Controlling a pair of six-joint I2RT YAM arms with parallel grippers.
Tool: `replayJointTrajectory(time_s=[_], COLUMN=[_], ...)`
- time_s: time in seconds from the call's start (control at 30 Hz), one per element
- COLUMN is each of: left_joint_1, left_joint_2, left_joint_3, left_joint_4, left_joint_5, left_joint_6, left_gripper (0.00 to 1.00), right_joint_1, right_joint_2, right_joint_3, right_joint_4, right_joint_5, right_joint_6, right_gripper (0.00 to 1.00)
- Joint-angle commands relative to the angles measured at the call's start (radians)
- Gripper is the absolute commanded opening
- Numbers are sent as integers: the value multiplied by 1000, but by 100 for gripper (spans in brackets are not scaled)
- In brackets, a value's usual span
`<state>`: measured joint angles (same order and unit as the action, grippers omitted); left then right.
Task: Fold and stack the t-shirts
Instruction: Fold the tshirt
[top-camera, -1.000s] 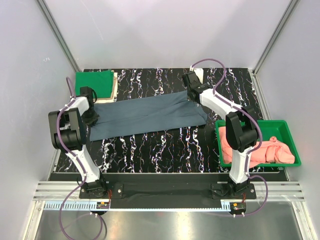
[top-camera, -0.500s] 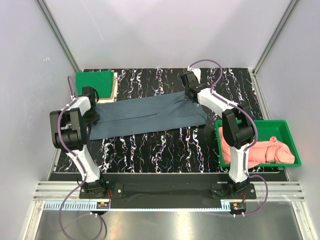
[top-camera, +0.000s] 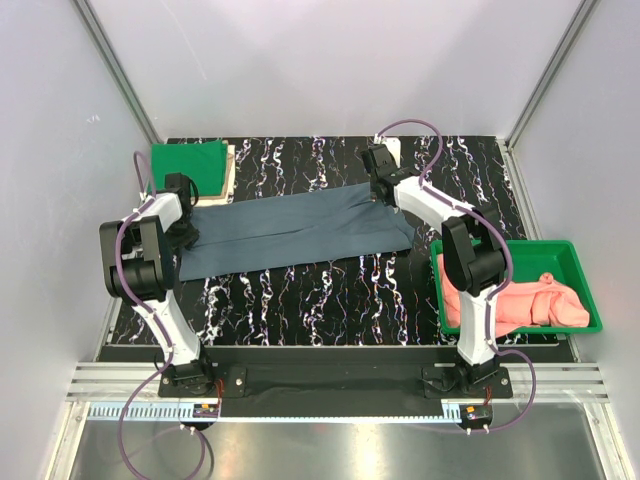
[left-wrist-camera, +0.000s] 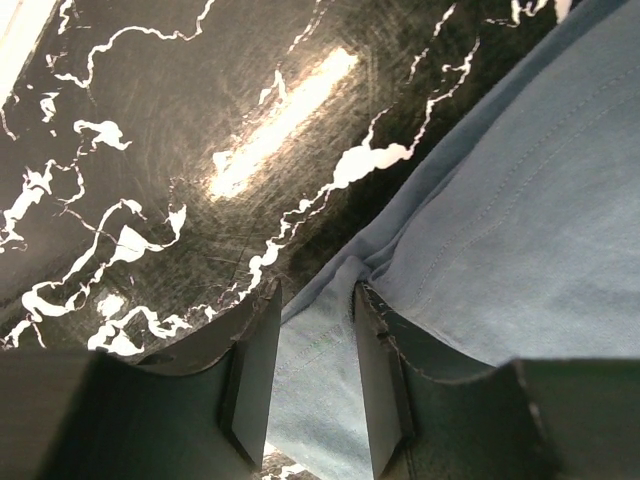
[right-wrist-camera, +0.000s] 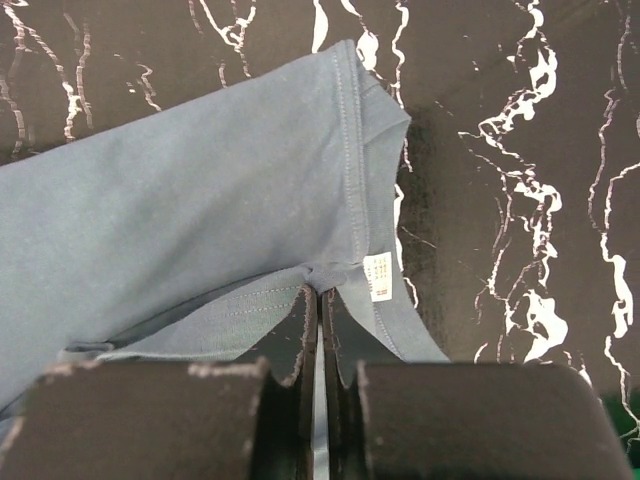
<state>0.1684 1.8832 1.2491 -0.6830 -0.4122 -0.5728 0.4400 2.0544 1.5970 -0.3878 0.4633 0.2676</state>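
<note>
The slate blue-grey t-shirt (top-camera: 300, 228) lies stretched in a long band across the black marbled table (top-camera: 300, 300). At its left end my left gripper (top-camera: 186, 218) points down. In the left wrist view the left gripper (left-wrist-camera: 316, 292) stands open, with the shirt's hem (left-wrist-camera: 320, 360) lying loose between the fingers (left-wrist-camera: 250, 370). At the shirt's far right corner my right gripper (top-camera: 379, 183) holds on. In the right wrist view the right gripper (right-wrist-camera: 321, 288) is shut on a small pinch of the cloth (right-wrist-camera: 180, 220), beside a white label (right-wrist-camera: 378, 277).
A folded bright green t-shirt (top-camera: 188, 165) lies on a beige one (top-camera: 230, 168) at the back left corner. A rigid green tray (top-camera: 560, 250) at the right holds salmon-pink t-shirts (top-camera: 515, 302). Grey walls close in both sides.
My left gripper has opened and let go of the shirt's left end. The right gripper, still pinching its corner, has shifted slightly towards the back left.
</note>
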Motion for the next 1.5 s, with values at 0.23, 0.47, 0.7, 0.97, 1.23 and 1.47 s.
replayJointTrajectory(time_s=[0.23, 0.47, 0.7, 0.97, 1.23, 1.47], left_joint_1=[5, 0, -105, -297, -293, -291], left_joint_2=[-15, -105, -167, -170, -107, -128], left_joint_3=[47, 130, 141, 30, -123, -221], left_joint_4=[-15, -49, -36, 45, 60, 56], left_joint_5=[-60, -65, 1, 193, 82, 39], left_joint_6=[4, 5, 151, 105, -5, -91], left_gripper=[42, 47, 46, 48, 49, 49], right_joint_1=[-24, -27, -27, -29, -46, -55], right_joint_2=[29, 21, -91, -132, -135, -172], right_joint_3=[72, 191, 77, -64, -190, -317], right_joint_4=[-22, -208, -287, -299, -301, -303], right_joint_5=[-9, -117, -236, -275, -196, -164], right_joint_6=[-28, 21, 139, 197, 237, 254], right_gripper=[7, 26, 30, 23, 22, 20])
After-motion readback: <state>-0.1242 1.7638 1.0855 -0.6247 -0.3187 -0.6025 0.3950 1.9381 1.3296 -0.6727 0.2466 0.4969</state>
